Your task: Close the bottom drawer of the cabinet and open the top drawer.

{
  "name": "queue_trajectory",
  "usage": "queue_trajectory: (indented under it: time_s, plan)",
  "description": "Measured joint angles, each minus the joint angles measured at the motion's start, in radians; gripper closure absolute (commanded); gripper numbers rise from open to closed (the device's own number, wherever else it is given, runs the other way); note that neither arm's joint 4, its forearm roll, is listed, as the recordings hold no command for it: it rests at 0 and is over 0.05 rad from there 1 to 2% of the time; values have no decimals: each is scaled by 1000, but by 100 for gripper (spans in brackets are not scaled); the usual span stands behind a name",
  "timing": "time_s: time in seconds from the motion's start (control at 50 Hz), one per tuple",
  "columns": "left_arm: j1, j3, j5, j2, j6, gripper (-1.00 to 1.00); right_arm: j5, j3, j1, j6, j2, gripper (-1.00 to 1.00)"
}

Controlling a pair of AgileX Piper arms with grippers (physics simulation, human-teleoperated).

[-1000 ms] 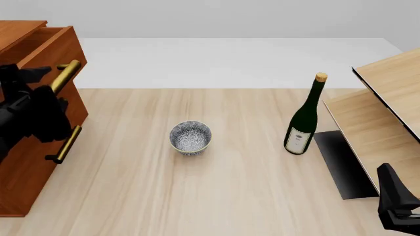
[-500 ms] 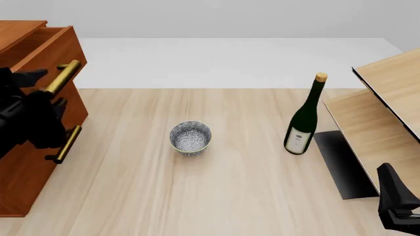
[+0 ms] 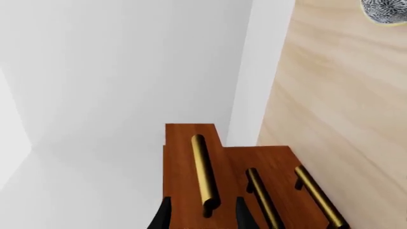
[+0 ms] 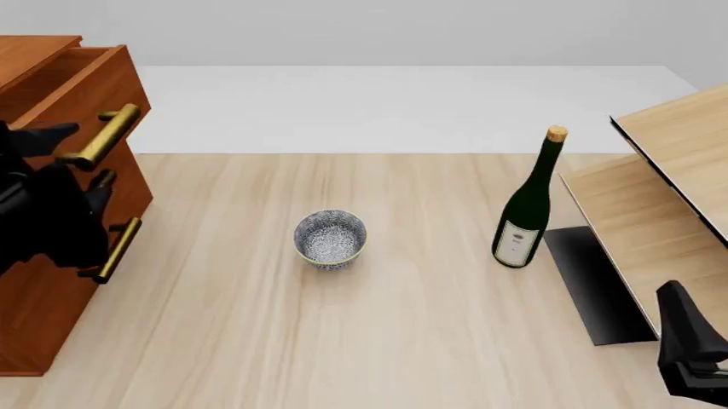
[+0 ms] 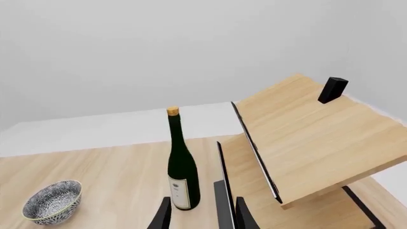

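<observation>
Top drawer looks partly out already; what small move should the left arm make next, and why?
Probably keep drawing the left claw back. Its fingers straddle the brass handle of the top drawer, which sticks out only slightly past the drawers below.

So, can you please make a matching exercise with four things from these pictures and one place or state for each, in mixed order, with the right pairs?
Things:
1. top drawer
2. bowl
3. bottle
4. left gripper

Places or states:
A. stands upright near the pale wood furniture
B. pulled out beyond the two drawers below it
C. fingers on either side of a brass handle
D. sits on the table between cabinet and bottle

Pairs: 1-B, 2-D, 3-A, 4-C
</observation>
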Motion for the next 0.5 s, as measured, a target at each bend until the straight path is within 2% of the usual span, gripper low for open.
queue_trajectory:
  time_s: [0.3, 0.5]
  plan:
    - [-41, -34, 48, -32, -8, -100, -2, -4, -13, 19, 0, -100]
    - [-71, -122, 106, -24, -42, -100, -3, -6, -25, 33, 0, -100]
